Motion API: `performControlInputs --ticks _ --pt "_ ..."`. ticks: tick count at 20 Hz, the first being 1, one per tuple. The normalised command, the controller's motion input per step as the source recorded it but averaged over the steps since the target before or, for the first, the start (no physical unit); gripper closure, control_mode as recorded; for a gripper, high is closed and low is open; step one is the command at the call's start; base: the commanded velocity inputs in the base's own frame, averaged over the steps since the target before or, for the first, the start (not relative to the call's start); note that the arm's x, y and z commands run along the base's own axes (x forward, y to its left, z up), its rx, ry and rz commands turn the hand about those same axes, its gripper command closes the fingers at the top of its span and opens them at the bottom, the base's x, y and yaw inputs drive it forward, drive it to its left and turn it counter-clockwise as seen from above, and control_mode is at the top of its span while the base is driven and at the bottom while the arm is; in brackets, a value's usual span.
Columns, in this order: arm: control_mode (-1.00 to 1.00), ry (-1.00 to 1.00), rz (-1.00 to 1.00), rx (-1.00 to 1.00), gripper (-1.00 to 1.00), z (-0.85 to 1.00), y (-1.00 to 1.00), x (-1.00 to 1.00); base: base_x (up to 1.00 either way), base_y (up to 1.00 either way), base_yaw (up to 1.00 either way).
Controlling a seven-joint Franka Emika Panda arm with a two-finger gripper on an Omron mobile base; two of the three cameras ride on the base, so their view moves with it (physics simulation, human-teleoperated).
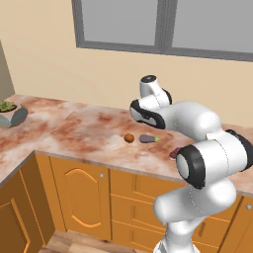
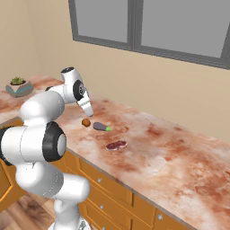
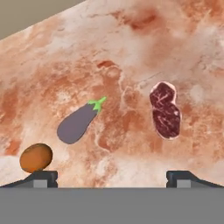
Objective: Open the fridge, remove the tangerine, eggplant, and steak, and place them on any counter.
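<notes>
**Three items out on the surface, jaws wide apart above them**

Nearest of all, in the hand view, are the gripper's two dark fingertips, set far apart at the bottom of the picture with nothing between them. The jaws are open and hold nothing.

Just beyond the left tip lies the tangerine, a small round orange fruit resting on the marbled surface. A little farther on is the eggplant, dark purple, lying at a slant with its green stem end pointing away from the tangerine. The two are near each other but not touching. Off to the other side is the steak, a flat reddish slab with a pale rim, lying apart from the eggplant with bare stone between them.

From the left base view, the white arm bends over the surface, and the tangerine and eggplant sit side by side in front of it; the steak peeks out from behind the arm's elbow. From the right base view the tangerine, eggplant and steak lie in a loose row towards the front edge, above the orange cabinets.

Farther along the surface stands a potted plant in a grey-blue bowl, well apart from the three items. Behind everything is a cream wall with a grey-framed window.
</notes>
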Motion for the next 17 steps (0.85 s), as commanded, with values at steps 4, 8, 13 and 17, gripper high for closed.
performControlInputs --ticks 4,8,13,17 --pt "-1.0 0.02 0.24 0.0 -1.0 0.57 0.5 -1.0 0.0 0.0 0.0" --pt "-1.0 0.01 0.27 0.01 -1.0 0.16 0.52 -1.0 0.0 0.0 0.0" --pt "-1.0 0.04 0.32 0.01 -1.0 0.0 0.61 -1.0 0.0 0.0 0.0" --pt "-1.0 0.09 0.32 0.0 -1.0 0.0 0.81 -1.0 0.0 0.0 0.0"
